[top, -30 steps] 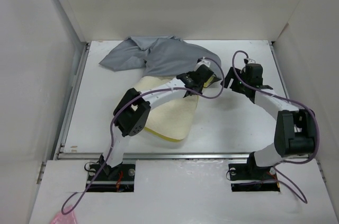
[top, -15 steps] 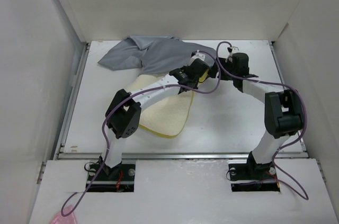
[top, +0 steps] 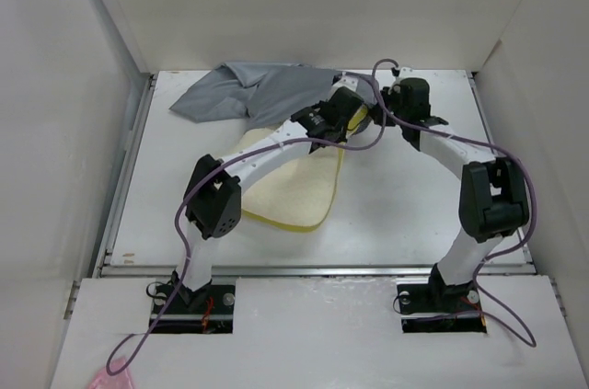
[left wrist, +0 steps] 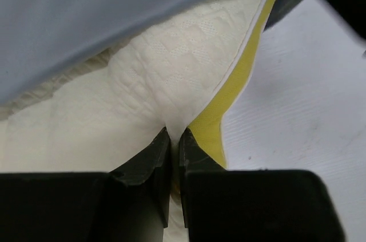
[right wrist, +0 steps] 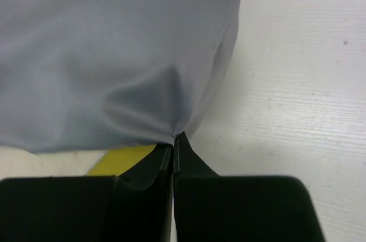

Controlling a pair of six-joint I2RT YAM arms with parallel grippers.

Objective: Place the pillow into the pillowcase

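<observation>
White tabletop carries the soft cream fleecy pillow, its far corner under the wrinkled grey fabric pillowcase. We find the right pincer newly clenched on the pillowcase edge and the left pincer pinching the pillow corner; insertion can likely begin.

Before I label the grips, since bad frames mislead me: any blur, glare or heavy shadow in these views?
Top external: evenly lit, sharp, only soft shadows. Left wrist: pillow texture readable, pillowcase above it soft, left gripper nearly black. Right wrist: pillowcase slightly soft, right gripper an underexposed silhouette; no glare.
</observation>
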